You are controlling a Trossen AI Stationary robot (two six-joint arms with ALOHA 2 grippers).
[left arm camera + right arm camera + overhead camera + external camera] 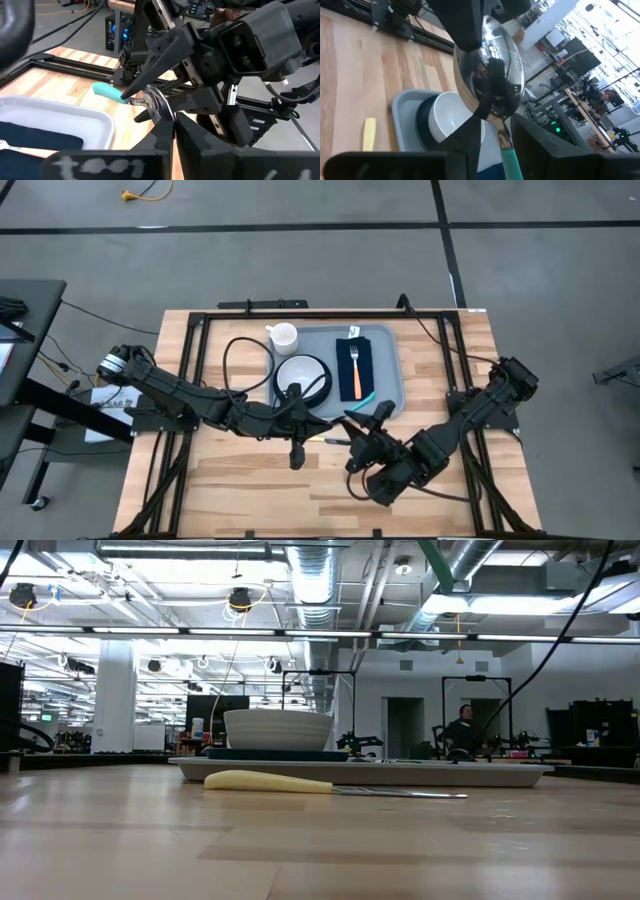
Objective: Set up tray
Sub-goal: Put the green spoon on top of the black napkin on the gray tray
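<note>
the tray (pixel 392 375) lies at twelve o'clock on the wooden counter (pixel 250 480), flat, near the far edge. on it sit a white bowl (pixel 300 372) on a dark teal plate (pixel 322 392), and a dark navy napkin (pixel 362 355) carrying an orange-handled fork (pixel 355 370). a white mug (pixel 283 337) stands just beside the tray's eleven o'clock corner. the right hand (pixel 372 420), at the tray's five o'clock corner, is clenched on a teal-handled spoon (pixel 150 99), handle between its fingers (pixel 155 52). the left hand (pixel 296 442) hovers at six o'clock of the plate; whether it is released or clenched, i cannot tell. a yellow-handled knife (pixel 300 783) lies on the counter just before the tray.
</note>
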